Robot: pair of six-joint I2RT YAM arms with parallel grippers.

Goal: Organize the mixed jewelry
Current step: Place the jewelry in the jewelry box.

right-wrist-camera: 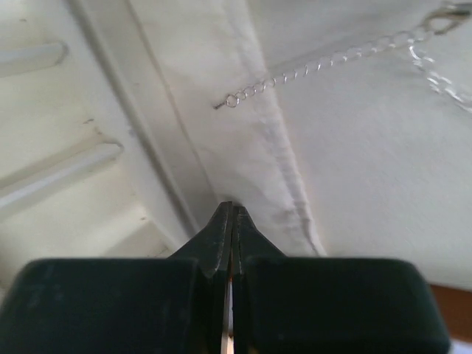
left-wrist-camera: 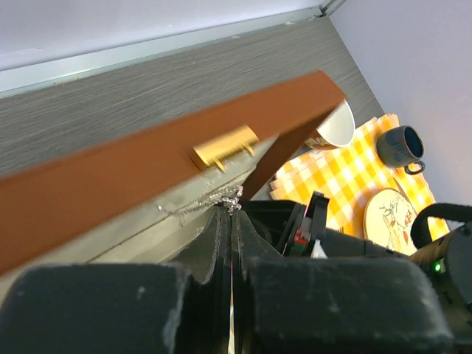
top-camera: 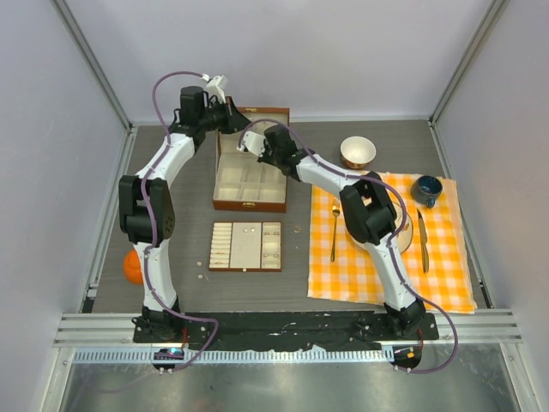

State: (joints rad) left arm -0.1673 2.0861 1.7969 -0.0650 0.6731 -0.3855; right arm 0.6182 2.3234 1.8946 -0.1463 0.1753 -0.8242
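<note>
In box (top-camera: 250, 204), chain (right-wrist-camera: 317, 65) partly cropped rt.

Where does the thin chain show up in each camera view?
Top view: too fine to make out.
Left wrist: chain at centre, just below the gold clasp.
Right wrist: chain at upper right, lying on cream lining.
Shared landmark: the wooden box.

We see a grey tabletop (top-camera: 193, 219) bearing an open wooden box (top-camera: 250, 204), a cream-lined tray (top-camera: 246, 246) just in front of it, an orange checked cloth (top-camera: 446, 275) to the right and a bowl (top-camera: 358, 152) behind that cloth. A small ring (top-camera: 297, 229) lies between tray and cloth; tiny pale bits (top-camera: 196, 263) lie left of the tray.
</note>
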